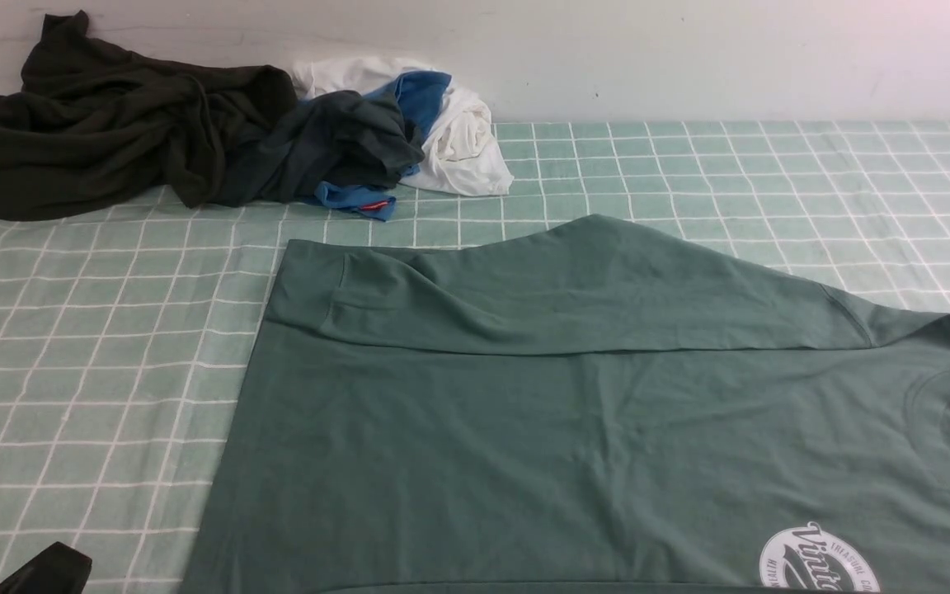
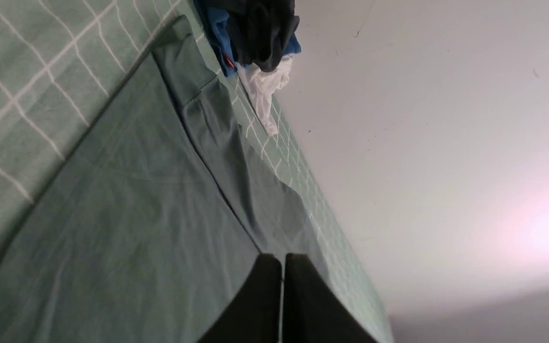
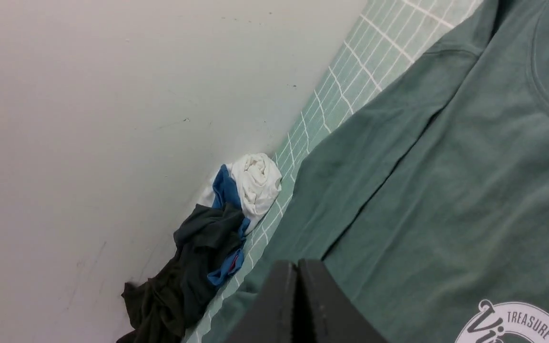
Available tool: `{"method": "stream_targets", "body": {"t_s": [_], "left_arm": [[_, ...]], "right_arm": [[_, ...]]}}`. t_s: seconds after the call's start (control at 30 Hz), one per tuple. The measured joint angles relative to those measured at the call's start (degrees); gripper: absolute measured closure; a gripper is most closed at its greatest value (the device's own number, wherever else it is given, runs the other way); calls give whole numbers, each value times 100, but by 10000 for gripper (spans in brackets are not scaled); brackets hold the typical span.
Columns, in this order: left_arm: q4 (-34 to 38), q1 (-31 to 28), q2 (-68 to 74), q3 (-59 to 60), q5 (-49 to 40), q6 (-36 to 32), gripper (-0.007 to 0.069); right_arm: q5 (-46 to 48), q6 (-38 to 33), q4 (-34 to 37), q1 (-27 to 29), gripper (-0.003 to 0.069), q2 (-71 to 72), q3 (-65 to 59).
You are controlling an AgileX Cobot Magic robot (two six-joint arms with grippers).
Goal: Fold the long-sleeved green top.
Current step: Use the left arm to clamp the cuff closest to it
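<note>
Checked cloth (image 1: 71, 346) is carrying the green long-sleeved top (image 1: 524, 429), sleeve folded across; L gripper (image 2: 282, 261) & R gripper (image 3: 297, 266) are sitting closed, empty.

Even diffuse light; faint shadows; pink glare on wall (image 2: 546, 224); wrist views blurry

Tally time, kind by kind.
Counting garments first, four in all: one green long-sleeved top (image 1: 574, 429), one very dark olive garment (image 1: 96, 124), one dark grey-and-blue garment (image 1: 343, 144), one white garment (image 1: 463, 140). On to the grippers, two: one left gripper (image 2: 282, 261), one right gripper (image 3: 297, 266). Just one checked cloth (image 1: 71, 371) in sight, and just one round logo print (image 1: 820, 563).
</note>
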State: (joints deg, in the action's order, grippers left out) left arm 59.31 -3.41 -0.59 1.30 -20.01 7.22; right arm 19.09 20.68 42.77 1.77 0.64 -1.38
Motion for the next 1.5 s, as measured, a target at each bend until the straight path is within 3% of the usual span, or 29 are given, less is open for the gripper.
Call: {"method": "stream_targets", "body": {"t_s": [0.13,0.17,0.2,0.3,0.33,0.37,0.43,0.6,0.77,0.87,1.03,1.17,1.27,1.5], "left_arm": [[-56,0,0,-674,-553,-1820,627],[-91,0,23,-775,-588,-1907,627],[-359,0,197,-1208,-904,-2465,627],[-1074,0,958,-1820,-1518,-2804,627],[-1660,0,1492,-2176,-1901,-2884,627],[-1833,0,1681,-2363,-2040,-2901,627],[-2911,0,3006,-3215,-3021,-2961,627],[-4337,432,4723,-4403,-4186,-2802,624],[-4824,1465,5680,-4516,-4426,-2422,573],[-4932,1897,6195,-4402,-4414,-2163,491],[-4969,2269,7097,-4148,-3792,-2004,293],[-5022,2312,7707,-4124,-3434,-1968,182],[-5065,2319,8077,-4124,-3165,-1957,146],[-5073,2328,8711,-4124,-2664,-1921,141]], "right_arm": [[300,-869,-93,0,673,0,163],[322,-927,-108,0,673,0,221],[421,-1387,-278,0,673,-73,485],[441,-2012,-666,0,673,-513,1026],[486,-2328,-971,0,673,-900,1430],[532,-2479,-1058,0,673,-1122,1556],[1017,-3095,-1621,0,673,-2291,2569],[2733,-3517,-2052,-398,673,-4042,4249],[4382,-3554,-2383,-1317,673,-5126,4982],[5055,-3550,-2714,-1807,673,-5471,5009],[5195,-3537,-3030,-2120,673,-5596,4886],[5158,-3472,-3086,-2131,673,-5596,4784],[4995,-3452,-3086,-2131,673,-5596,4723],[4693,-3432,-3100,-2131,673,-5596,4698]]}}
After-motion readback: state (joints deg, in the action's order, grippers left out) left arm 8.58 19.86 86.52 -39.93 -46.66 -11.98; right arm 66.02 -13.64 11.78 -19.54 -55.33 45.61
